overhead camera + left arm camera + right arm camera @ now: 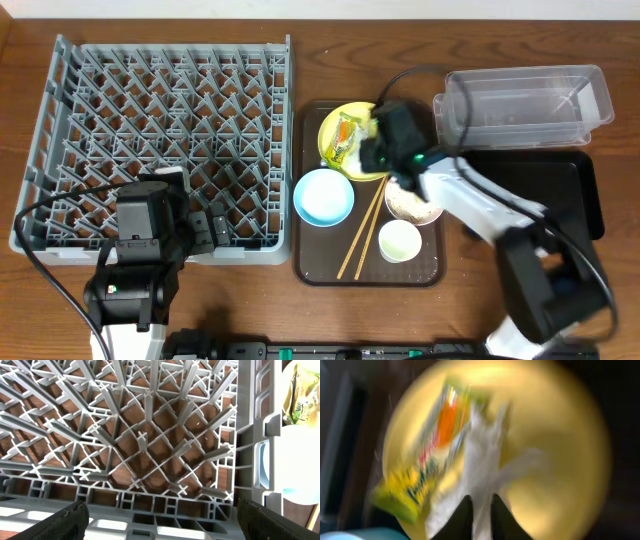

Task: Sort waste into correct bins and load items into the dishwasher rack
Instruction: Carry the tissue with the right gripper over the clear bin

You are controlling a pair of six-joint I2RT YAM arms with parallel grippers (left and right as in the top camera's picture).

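Right gripper (480,505) is over the plate (330,125), arm reaching in from 5 o'clock; its fingers are nearly together, apparently pinched on the paper (485,460), which runs from them toward 12 o'clock; the wrapper (437,435) lies at 11 o'clock, long axis 7 to 1. The tub (525,100) sits at 3 o'clock of the plate; left gripper (165,525), fingers wide apart, hangs over the rack (145,445), farther off.

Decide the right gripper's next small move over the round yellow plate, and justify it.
Probably close the right gripper firmly on the crumpled white paper and lift straight up. Its fingers straddle that paper on the round yellow plate, beside the yellow-orange-green wrapper, though the blurred wrist view leaves the grip itself unsure.
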